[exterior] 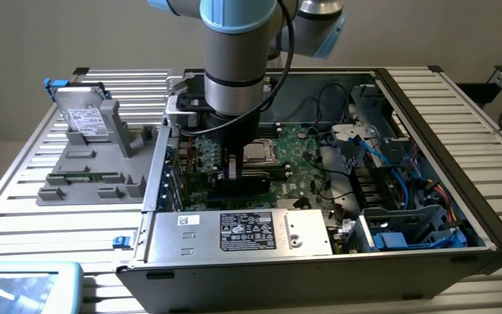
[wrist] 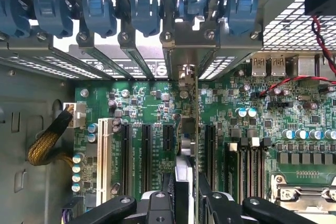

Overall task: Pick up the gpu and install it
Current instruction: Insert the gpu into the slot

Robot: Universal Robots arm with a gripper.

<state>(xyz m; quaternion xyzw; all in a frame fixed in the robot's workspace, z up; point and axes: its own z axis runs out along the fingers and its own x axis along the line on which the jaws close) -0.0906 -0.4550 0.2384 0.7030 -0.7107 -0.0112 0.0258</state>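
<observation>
Hand [wrist: 185,203] gripping edge-on gpu [wrist: 188,129]

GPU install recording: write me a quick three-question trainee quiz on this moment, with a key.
1. True or false: the gripper holds the gpu edge-on above the motherboard.
2. Where is the hard drive? A) inside the case B) upright on the grey holder at the exterior view's left C) in the gripper
3. Fill in: the retaining clips along the rear slots are ____.
Key: 1 true; 2 B; 3 blue.
</observation>
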